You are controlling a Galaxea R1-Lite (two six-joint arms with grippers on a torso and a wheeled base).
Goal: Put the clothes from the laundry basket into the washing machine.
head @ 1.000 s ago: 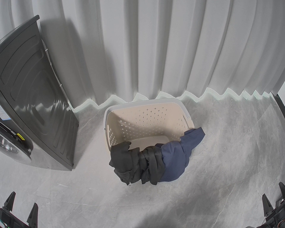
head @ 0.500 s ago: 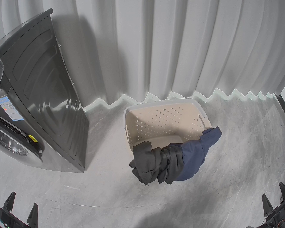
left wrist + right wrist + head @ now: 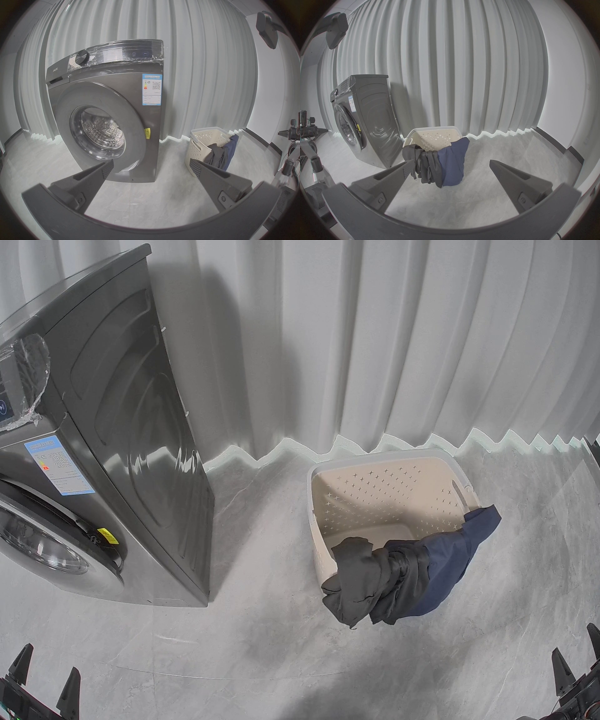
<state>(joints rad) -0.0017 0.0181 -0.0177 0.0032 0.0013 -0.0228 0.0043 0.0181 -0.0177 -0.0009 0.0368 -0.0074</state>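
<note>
A cream laundry basket (image 3: 387,490) (image 3: 204,139) (image 3: 437,139) stands on the floor before the curtain. Over its near rim hang a dark grey garment (image 3: 365,580) (image 3: 423,162) and a navy blue garment (image 3: 450,562) (image 3: 453,159) (image 3: 232,148). To the left stands a dark grey front-loading washing machine (image 3: 94,446) (image 3: 106,109) (image 3: 365,118), its round door opening (image 3: 98,132) showing the drum. My left gripper (image 3: 44,677) (image 3: 151,167) is open and holds nothing, low at the left. My right gripper (image 3: 578,659) (image 3: 451,167) is open and holds nothing, low at the right, well short of the basket.
A pleated white curtain (image 3: 375,334) closes off the back. Bare grey floor (image 3: 250,640) lies between the grippers, the machine and the basket. A dark skirting strip (image 3: 559,143) runs along the wall at the right.
The head camera has turned left: machine and basket sit further right in the picture and more of the machine's front shows. The clothes and both grippers look unchanged.
</note>
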